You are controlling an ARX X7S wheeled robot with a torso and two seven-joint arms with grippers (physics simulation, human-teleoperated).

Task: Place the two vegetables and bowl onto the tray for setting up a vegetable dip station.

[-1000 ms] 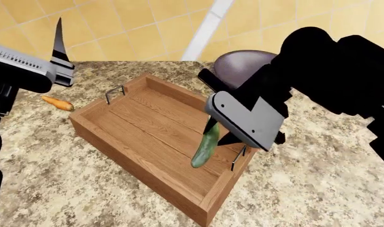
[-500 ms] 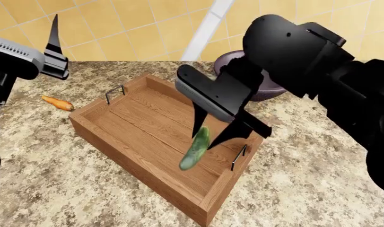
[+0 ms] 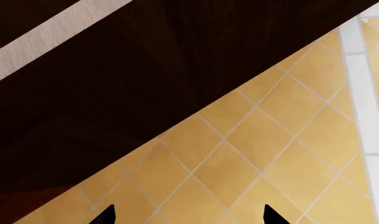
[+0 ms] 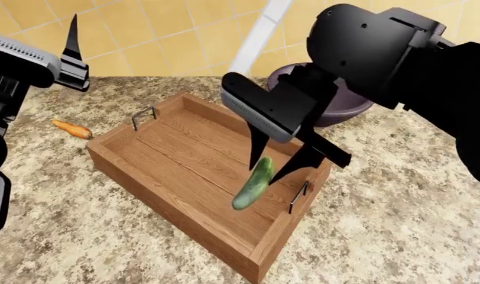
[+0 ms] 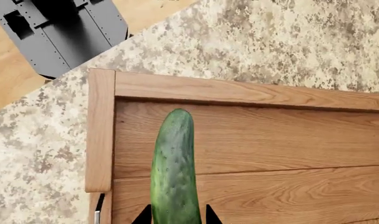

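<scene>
One veg in hand: right gripper (image 4: pixel 281 168) pinches the cucumber (image 4: pixel 253 183) by its upper end, hanging tilted over the wooden tray (image 4: pixel 114 155), right part. Best lowered till it nears the planks, then let go clear of the wall & metal handle (image 4: pixel 299 197). Carrot (image 4: pixel 72 128) lies on the counter left of tray; bowl (image 4: pixel 343 112) sits behind it, mostly hidden by the arm. Left gripper (image 3: pixel 188 215) shows tips only, spread apart, holding nothing

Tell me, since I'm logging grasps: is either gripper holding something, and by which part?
The right gripper pinches the cucumber at its upper end, the rest hanging over the tray. The left gripper holds nothing.
</scene>
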